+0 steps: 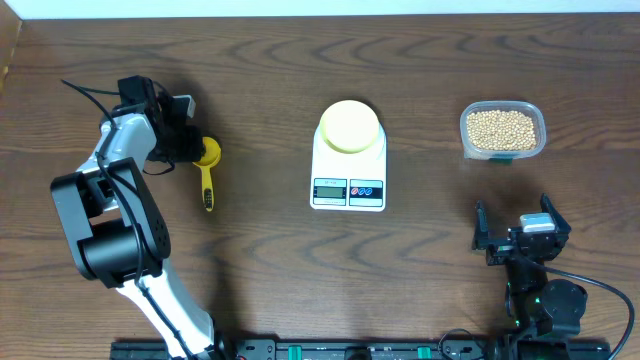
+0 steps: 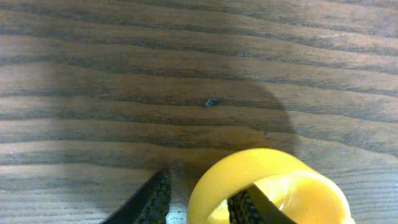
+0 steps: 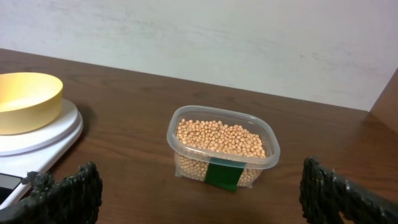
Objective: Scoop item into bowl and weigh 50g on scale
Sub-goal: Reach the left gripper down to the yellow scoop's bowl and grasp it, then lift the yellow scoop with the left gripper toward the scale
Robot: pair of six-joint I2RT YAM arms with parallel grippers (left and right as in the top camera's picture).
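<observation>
Small round tan beans, smooth and matte, heaped nearly to the rim of a clear rounded-rectangle plastic tub with a dark green label on its front wall; standing near the far right corner of the surface. Well apart from it, toward the middle of the surface, a shallow round pale yellow bowl, glossy and with nothing visible inside, seated on the round platform of a white plastic scale; grey display and two small buttons along the scale's near edge, reading too small to make out. Toward the left edge, a bright yellow plastic scoop with a deep cylindrical cup and a thin ribbed handle pointing at the near edge. Left pincer down at the cup, one black ridged finger outside the wall and one inside; pressing on the wall or not, impossible to tell. Right pincer near the near right corner, black textured fingers spread wide apart, holding nothing, facing the tub. Underneath everything, dark brown wood with long wavy grain.
</observation>
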